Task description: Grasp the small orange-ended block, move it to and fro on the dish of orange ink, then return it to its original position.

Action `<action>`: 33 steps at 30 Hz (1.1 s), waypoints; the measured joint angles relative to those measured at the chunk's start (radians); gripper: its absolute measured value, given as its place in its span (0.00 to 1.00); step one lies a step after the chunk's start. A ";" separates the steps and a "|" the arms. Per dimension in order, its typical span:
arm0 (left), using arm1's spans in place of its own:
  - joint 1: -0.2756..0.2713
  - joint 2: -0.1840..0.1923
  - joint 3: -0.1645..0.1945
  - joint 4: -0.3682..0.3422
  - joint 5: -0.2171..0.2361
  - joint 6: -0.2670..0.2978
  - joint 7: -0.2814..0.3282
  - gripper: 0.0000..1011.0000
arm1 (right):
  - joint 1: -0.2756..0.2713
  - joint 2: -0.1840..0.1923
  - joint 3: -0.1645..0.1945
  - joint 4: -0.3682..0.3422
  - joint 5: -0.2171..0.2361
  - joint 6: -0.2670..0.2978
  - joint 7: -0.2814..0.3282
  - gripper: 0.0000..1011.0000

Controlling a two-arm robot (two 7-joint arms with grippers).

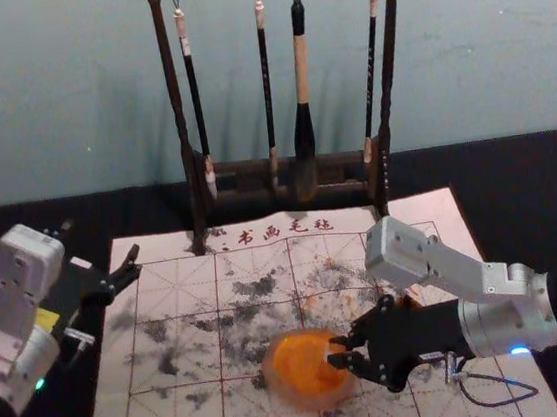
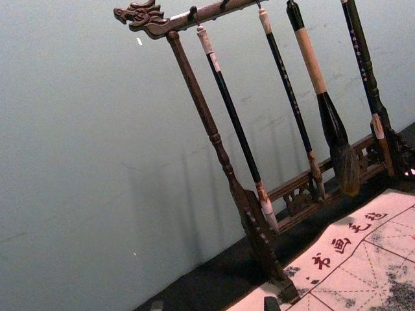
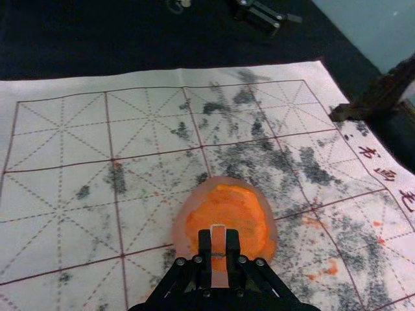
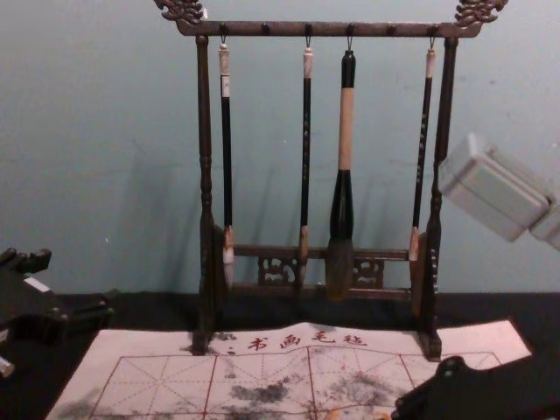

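My right gripper (image 1: 339, 351) is over the right part of the ink dish (image 1: 276, 382), shut on the small block. In the right wrist view, the block (image 3: 218, 240) is held between the fingertips of the right gripper (image 3: 218, 245), against the orange ink (image 3: 241, 208) of the round, translucent dish (image 3: 183, 223). Whether block and ink touch, I cannot tell. Parked at the left, my left gripper (image 1: 132, 266) stands open and empty; its fingertips also edge into the left wrist view, where the gripper (image 2: 214, 304) is spread wide.
A dark wooden rack (image 1: 178, 99) with several hanging brushes stands behind the dish, at the far side of the mat. The white gridded mat (image 1: 165, 362), stained black and orange, lies under the dish on a black table (image 1: 68, 217).
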 joint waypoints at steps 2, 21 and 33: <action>0.000 0.000 0.000 0.000 0.000 0.000 0.000 0.99 | -0.001 0.002 -0.001 -0.004 0.001 0.001 0.001 0.09; 0.000 0.000 0.000 0.000 0.000 0.000 0.000 0.99 | 0.025 -0.023 -0.037 0.005 -0.012 0.009 0.001 0.09; 0.000 0.000 0.000 0.000 0.000 0.000 0.000 0.99 | 0.064 -0.054 -0.043 0.057 -0.051 0.016 -0.011 0.09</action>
